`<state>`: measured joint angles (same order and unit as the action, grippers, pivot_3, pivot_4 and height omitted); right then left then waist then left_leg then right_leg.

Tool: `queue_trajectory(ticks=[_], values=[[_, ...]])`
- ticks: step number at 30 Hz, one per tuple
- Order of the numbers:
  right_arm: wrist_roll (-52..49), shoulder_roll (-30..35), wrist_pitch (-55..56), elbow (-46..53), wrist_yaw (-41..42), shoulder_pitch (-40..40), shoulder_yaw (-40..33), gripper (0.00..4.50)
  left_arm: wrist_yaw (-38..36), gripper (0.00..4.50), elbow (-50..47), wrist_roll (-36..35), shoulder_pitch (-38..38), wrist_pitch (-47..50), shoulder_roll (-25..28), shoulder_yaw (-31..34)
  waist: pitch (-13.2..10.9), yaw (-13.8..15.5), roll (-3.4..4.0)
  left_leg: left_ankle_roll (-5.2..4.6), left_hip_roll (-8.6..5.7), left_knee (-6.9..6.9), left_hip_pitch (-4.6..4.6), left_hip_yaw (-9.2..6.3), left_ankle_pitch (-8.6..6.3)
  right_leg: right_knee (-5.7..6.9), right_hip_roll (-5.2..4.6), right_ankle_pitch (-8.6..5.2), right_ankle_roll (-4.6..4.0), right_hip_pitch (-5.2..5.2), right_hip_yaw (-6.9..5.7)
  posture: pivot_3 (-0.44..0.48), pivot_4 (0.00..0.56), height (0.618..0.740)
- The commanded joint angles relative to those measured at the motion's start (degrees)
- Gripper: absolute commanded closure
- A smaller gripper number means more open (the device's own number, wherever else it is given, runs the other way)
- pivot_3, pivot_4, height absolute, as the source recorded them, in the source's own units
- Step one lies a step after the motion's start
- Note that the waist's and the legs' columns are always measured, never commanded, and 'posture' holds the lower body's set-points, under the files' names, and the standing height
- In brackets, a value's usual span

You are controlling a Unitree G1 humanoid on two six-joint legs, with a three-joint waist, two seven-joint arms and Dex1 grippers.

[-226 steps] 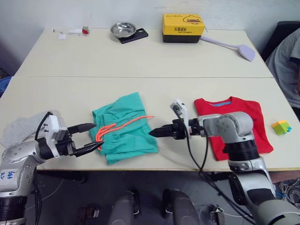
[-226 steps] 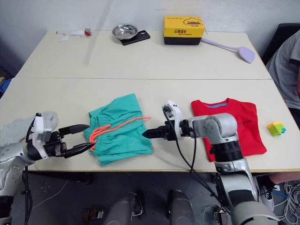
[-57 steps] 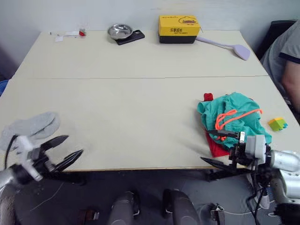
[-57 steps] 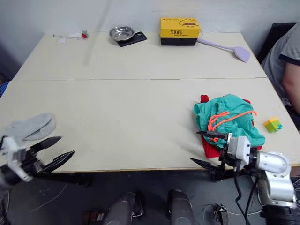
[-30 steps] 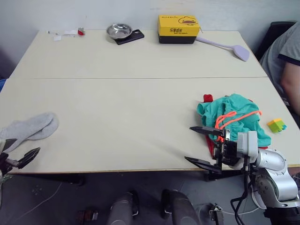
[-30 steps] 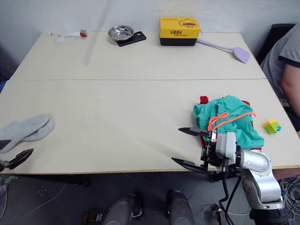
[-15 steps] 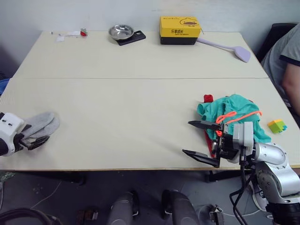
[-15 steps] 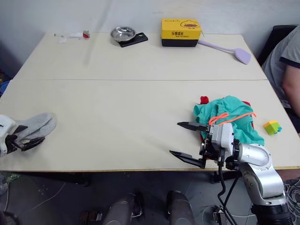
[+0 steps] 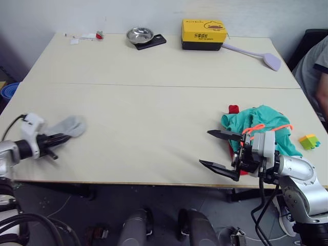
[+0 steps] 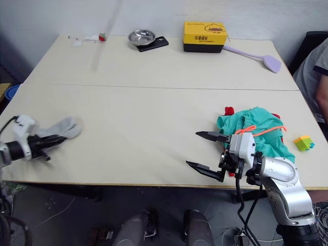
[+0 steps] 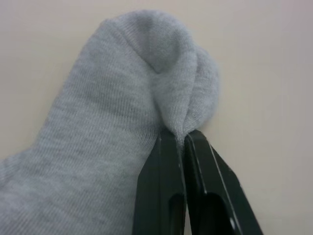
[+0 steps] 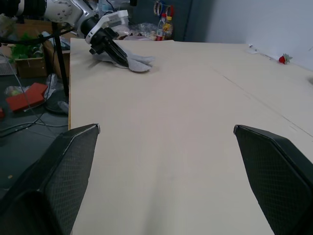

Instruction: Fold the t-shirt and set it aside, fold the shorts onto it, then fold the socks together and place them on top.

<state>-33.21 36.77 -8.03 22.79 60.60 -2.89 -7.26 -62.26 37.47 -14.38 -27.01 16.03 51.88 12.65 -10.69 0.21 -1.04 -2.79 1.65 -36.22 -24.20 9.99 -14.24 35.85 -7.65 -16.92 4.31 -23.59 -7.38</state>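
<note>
The light grey socks (image 9: 72, 126) lie bunched near the table's front left edge. My left gripper (image 11: 180, 136) is shut on a pinched fold of them, and it shows from the far side as well (image 12: 116, 50). The teal-green shorts (image 9: 266, 122) with the orange drawstring (image 9: 264, 126) sit in a heap at the front right. They lie on the red t-shirt (image 9: 233, 108), of which small bits peek out. My right gripper (image 9: 206, 148) hovers wide open just left of that pile, holding nothing.
Along the far edge of the table (image 9: 154, 102) stand a yellow box (image 9: 204, 34), a steel bowl (image 9: 139, 35) on a black slab and a purple spatula (image 9: 261, 55). Coloured blocks (image 9: 309, 141) lie right of the pile. A person (image 9: 320, 72) sits at the right edge.
My left gripper has reached the socks from the table's edge and closed on them. The right gripper stays open in place. The camera has shifted a little.
</note>
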Motion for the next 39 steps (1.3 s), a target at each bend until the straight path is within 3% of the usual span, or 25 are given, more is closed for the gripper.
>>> queue_trajectory(ticks=[1,3,6,14,19,22,27,31,34,39], values=[[-0.5,1.8,0.5,2.7,-0.6,1.8,-3.6,0.0,-2.1,4.49,-24.8,-8.5,2.6,13.6,-2.2,-2.9,0.0,-0.1,-0.14,-0.04,-0.01,-0.02,-0.06,0.0,-0.02,-0.03,-0.01,0.03,0.05,0.01,0.02,0.0,0.15,0.74],[-0.7,2.2,0.6,2.7,-0.7,2.8,-4.4,0.0,0.5,4.49,-35.1,-10.9,3.7,18.7,-5.4,-5.0,0.0,-0.3,-0.15,-0.08,-0.03,-0.05,-0.06,0.0,-0.05,-0.08,-0.02,0.04,0.07,0.07,0.05,0.0,0.15,0.74],[-0.8,2.2,0.7,2.6,-0.7,3.4,-4.8,0.0,3.3,4.49,-41.9,-11.1,4.2,20.6,-9.6,-8.5,0.0,-0.4,-0.15,-0.13,-0.05,-0.07,0.0,0.02,-0.01,-0.06,0.03,0.03,0.1,0.14,0.07,0.0,0.15,0.74],[0.1,2.1,1.6,3.4,-0.9,6.9,-5.0,0.0,11.4,4.49,-37.4,-0.7,-0.6,12.7,-24.5,-23.0,0.0,-0.1,-0.14,-0.37,0.08,-0.15,0.07,0.01,0.36,0.12,0.23,-0.04,0.13,0.14,0.01,0.0,0.15,0.74],[1.9,2.1,3.2,3.2,-0.8,8.7,-4.9,0.0,13.4,4.49,-35.6,-1.7,-1.4,12.9,-29.1,-22.6,0.0,-0.1,-0.14,-0.5,0.06,-0.2,0.02,0.0,0.31,0.06,0.17,-0.04,0.14,0.15,0.01,0.0,0.15,0.74],[3.7,2.4,5.4,2.4,0.1,9.3,-4.4,0.0,12.8,3.75,-35.6,-0.3,-1.0,10.2,-28.8,-23.2,0.0,-0.2,-0.14,-0.51,0.07,-0.22,0.03,0.0,0.31,0.08,0.19,-0.04,0.14,0.15,0.0,0.0,0.15,0.74],[4.5,1.5,5.5,1.4,-0.6,9.1,-3.4,0.0,8.6,2.14,-38.3,-4.4,0.0,9.9,-26.8,-20.4,0.0,-0.2,-0.14,-0.5,0.07,-0.22,0.04,0.0,0.31,0.08,0.18,-0.04,0.14,0.16,-0.01,0.0,0.15,0.74],[3.2,0.9,2.2,1.8,-2.4,8.0,-2.1,0.0,0.0,0.85,-41.3,-13.3,1.1,11.7,-22.2,-14.0,0.0,-0.4,-0.14,-0.48,0.1,-0.22,0.03,-0.02,0.32,0.09,0.18,-0.04,0.13,0.14,-0.01,0.0,0.15,0.74],[0.5,0.8,-6.4,3.9,-7.6,5.5,-1.1,0.0,-2.9,0.85,-38.4,-15.6,0.0,12.1,-17.0,-9.1,0.0,-0.5,-0.13,-0.42,0.11,-0.21,0.05,-0.03,0.34,0.1,0.18,-0.04,0.12,0.15,-0.01,0.0,0.15,0.74],[1.6,0.9,-23.5,5.6,-17.9,-1.4,5.2,0.0,-2.7,0.85,-27.5,-9.2,-2.1,6.7,-9.8,-8.2,0.0,-0.4,-0.12,-0.15,0.09,-0.21,0.06,-0.08,0.2,0.1,0.13,-0.06,0.08,0.1,-0.01,0.0,0.15,0.74]])
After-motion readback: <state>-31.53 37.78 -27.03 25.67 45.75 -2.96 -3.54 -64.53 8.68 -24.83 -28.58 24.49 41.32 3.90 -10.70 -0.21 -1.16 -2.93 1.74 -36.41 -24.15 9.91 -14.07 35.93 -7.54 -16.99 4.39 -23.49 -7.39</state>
